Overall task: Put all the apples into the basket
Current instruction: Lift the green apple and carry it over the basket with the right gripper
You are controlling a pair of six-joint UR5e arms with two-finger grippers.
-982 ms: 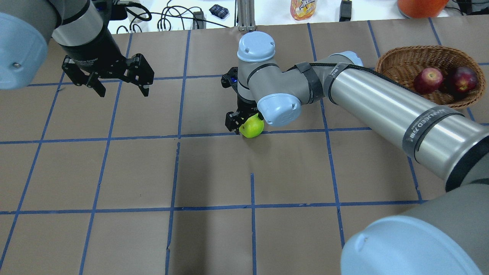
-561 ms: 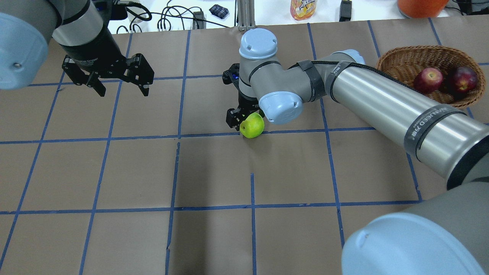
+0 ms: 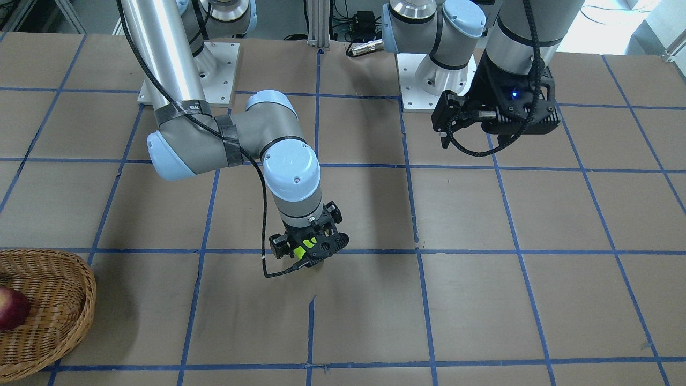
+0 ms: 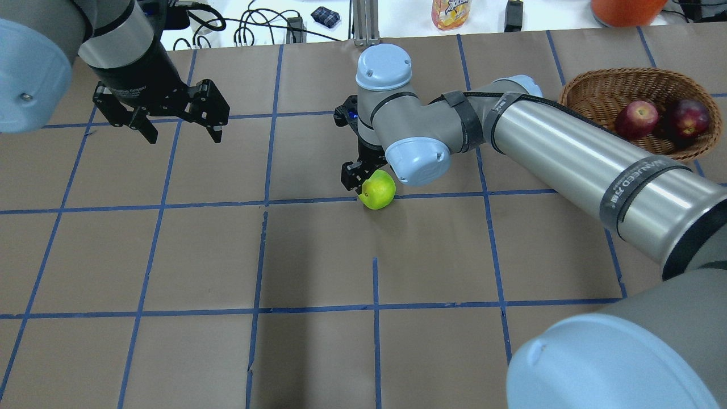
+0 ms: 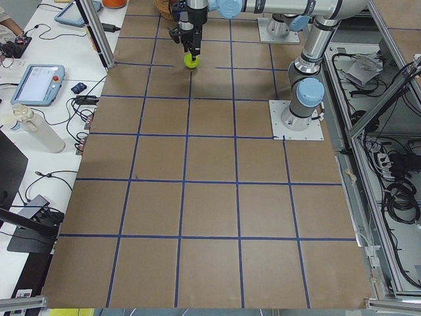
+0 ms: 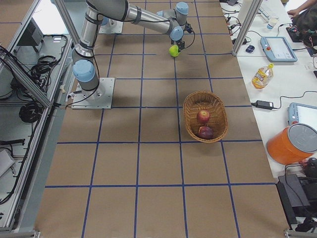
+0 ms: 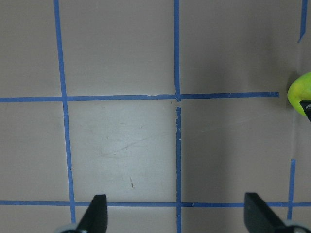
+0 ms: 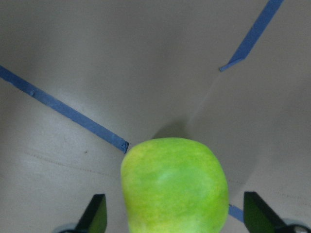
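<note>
The yellow-green apple (image 4: 379, 191) sits on the brown table near its middle. It fills the lower right wrist view (image 8: 175, 187). My right gripper (image 4: 369, 182) is open, one finger on each side of the apple with a small gap on both sides. The basket (image 4: 596, 79) stands at the far right. It holds the red apple (image 4: 637, 119) and the maroon apple (image 4: 688, 118). My left gripper (image 4: 184, 138) is open and empty, above the table at the far left. The green apple's edge shows in the left wrist view (image 7: 300, 94).
Blue tape lines grid the table. Beyond its far edge are cables, a juice bottle (image 4: 451, 12) and an orange container (image 4: 625, 8). The right arm's long forearm (image 4: 568, 153) spans between the apple and the basket.
My right gripper has shifted slightly right over the green apple. The apple has shifted and turned a little with it. The left arm has not moved.
</note>
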